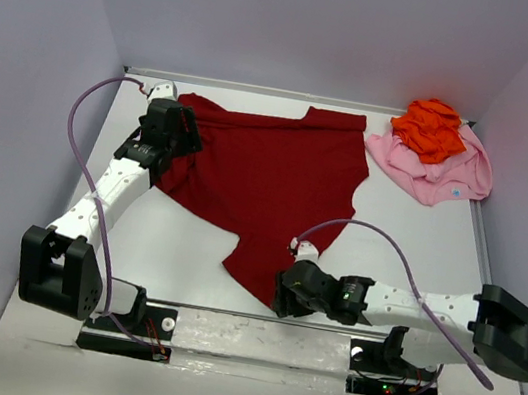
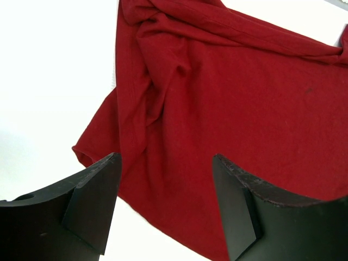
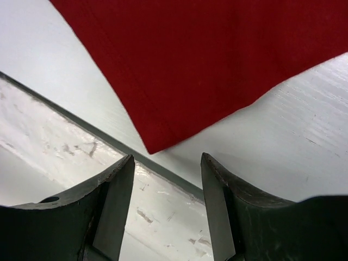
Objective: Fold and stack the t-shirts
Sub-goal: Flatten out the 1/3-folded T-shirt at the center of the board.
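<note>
Currently both jaws are parted, nothing gripped: right gripper [image 3: 166, 157] has the dark red t-shirt [image 1: 268, 173] hem corner at its 12 o'clock; left gripper [image 2: 166, 156] hangs over its bunched side. Orange t-shirt [image 1: 430, 127] and pink t-shirt [image 1: 436, 171] are heaped at table's 2 o'clock. Flattening judged in hand; corners to be pinched next.

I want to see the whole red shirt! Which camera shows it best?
The top external view: the dark red shirt lies spread out whole on the table. The left wrist view shows only a wrinkled part near one edge, and the right wrist view shows just one pointed corner.
</note>
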